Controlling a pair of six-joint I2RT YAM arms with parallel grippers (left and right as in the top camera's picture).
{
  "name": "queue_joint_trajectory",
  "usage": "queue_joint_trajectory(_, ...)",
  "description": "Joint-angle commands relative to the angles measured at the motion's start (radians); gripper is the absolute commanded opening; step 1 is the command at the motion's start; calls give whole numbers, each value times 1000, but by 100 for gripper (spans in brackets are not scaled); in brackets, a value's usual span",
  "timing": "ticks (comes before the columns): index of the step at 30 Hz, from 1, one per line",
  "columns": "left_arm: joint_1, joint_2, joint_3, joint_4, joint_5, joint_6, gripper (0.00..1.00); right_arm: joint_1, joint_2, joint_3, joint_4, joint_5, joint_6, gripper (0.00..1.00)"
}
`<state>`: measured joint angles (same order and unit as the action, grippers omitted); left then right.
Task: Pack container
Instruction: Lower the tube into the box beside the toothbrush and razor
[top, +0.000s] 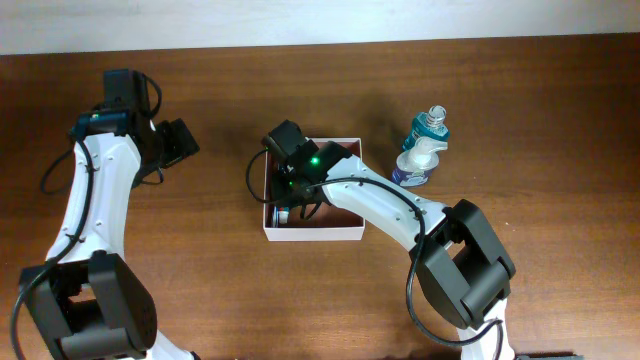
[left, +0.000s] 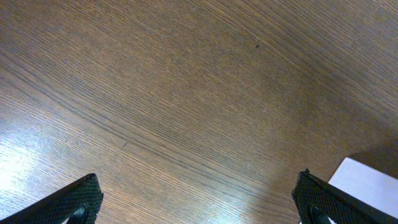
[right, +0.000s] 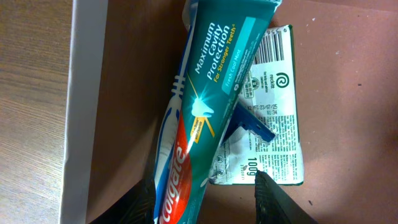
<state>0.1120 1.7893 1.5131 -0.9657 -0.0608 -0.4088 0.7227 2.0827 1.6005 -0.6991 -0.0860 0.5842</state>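
Right gripper (right: 202, 185) straddles toothpaste tube (right: 211, 81) in container (right: 81, 93) — jaws parted (not clamped); left gripper (left: 198, 186) hovers spread wide, empty.

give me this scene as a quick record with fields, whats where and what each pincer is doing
container: mid table, white walls, reddish-brown floor
inside it: toothpaste tube, toothbrush along the tube's side, printed packet partly under the tube, small blue plastic piece on the packet
outside it: blue bottle and white bottle, on the far side of the container from the left arm
right pincer: open, inside the container, straddling the tube's end
left pincer: open, empty, above bare table
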Motion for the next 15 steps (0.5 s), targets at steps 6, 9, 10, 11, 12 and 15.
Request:
queue_joint_trajectory(6, 3, -23, 14, 0, -8, 5, 100, 3, 30, -3, 7, 19, 26, 40)
queue_joint_trajectory(9, 3, -23, 14, 0, -8, 5, 99, 3, 30, -3, 2, 19, 26, 38)
queue_joint_trajectory(10, 3, -23, 14, 0, -8, 5, 99, 3, 30, -3, 0, 19, 26, 37)
queue_joint_trajectory(11, 3, -23, 14, 0, -8, 5, 99, 3, 30, -3, -4, 19, 26, 37)
queue_joint_trajectory(12, 3, -23, 14, 0, -8, 5, 99, 3, 30, -3, -6, 20, 26, 36)
queue_joint_trajectory(15, 3, -23, 14, 0, -8, 5, 99, 3, 34, -3, -8, 20, 23, 33)
